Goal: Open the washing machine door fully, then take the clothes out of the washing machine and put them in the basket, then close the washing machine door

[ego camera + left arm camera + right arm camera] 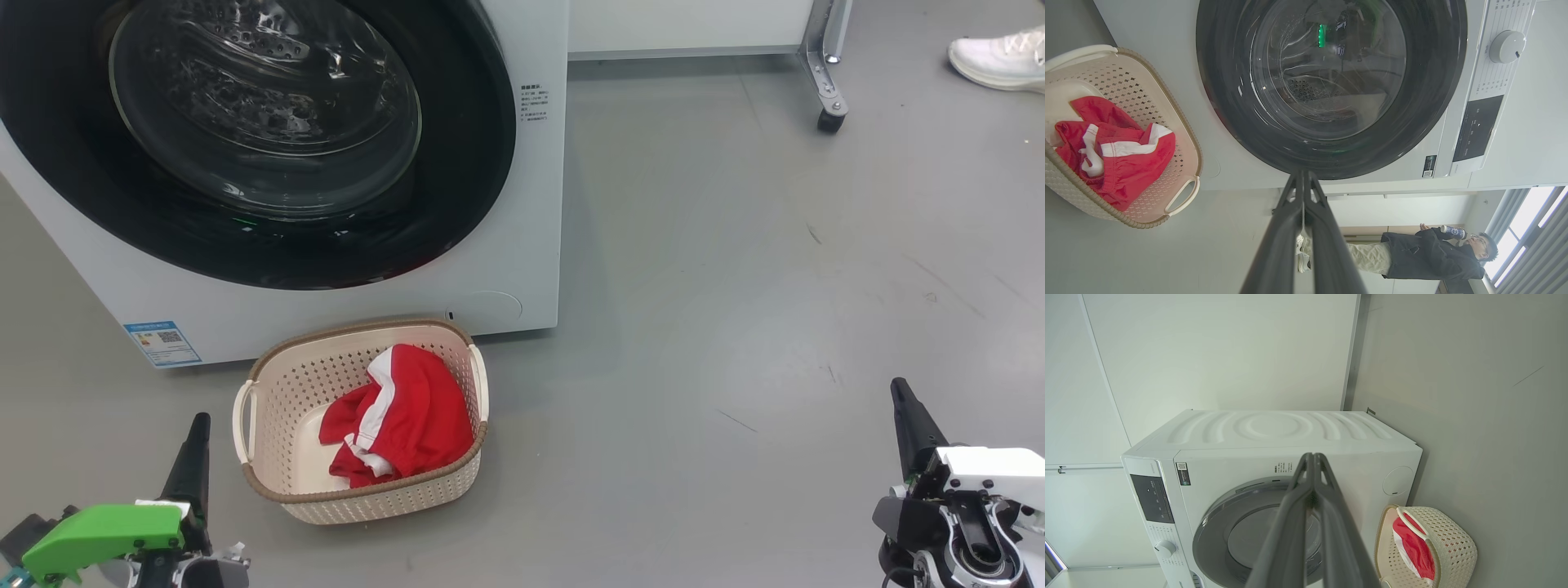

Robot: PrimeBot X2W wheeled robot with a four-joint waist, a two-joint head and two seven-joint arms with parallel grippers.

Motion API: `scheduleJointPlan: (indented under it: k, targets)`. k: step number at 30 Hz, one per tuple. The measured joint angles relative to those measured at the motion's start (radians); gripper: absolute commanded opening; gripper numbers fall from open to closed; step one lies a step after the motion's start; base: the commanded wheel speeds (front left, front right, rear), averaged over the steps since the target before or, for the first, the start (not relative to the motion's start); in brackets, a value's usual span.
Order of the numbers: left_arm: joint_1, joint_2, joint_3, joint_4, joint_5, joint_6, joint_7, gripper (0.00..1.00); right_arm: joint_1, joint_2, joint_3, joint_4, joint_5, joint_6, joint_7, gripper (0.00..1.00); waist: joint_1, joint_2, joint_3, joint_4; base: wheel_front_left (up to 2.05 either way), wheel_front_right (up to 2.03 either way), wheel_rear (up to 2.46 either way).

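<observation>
The white washing machine [522, 204] stands at the upper left, and its black-rimmed glass door [261, 131] lies flat against its front, shut. Red clothes [400, 416] with white trim lie in the cream basket [359, 498] on the floor just in front of the machine. My left gripper [196, 433] is shut and empty, low at the left beside the basket. My right gripper [902, 400] is shut and empty at the lower right, well apart from the basket. The wrist views show the door [1331, 81], the clothes [1114, 155], the basket [1453, 547] and both closed finger pairs [1302, 179] [1312, 457].
Grey floor [735, 286] stretches to the right of the machine. A metal frame leg with a caster [829, 114] stands at the upper right, near a person's white shoe [1000, 57]. A person [1425, 253] in a dark jacket stands beyond the machine.
</observation>
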State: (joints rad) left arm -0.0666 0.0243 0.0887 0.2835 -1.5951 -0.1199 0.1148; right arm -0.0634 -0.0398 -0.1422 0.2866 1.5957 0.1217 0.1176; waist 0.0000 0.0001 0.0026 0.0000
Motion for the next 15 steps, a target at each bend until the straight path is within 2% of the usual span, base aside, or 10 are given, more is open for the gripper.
scheduleJointPlan:
  k: [15]
  targets:
    - [0.0,0.0,0.0,-0.002,0.0,0.0,0.0,0.0,0.0,0.0,0.0,-0.002,0.0,0.0,0.0,0.0,0.0,0.0,0.0,0.0,0.0,0.0,0.0]
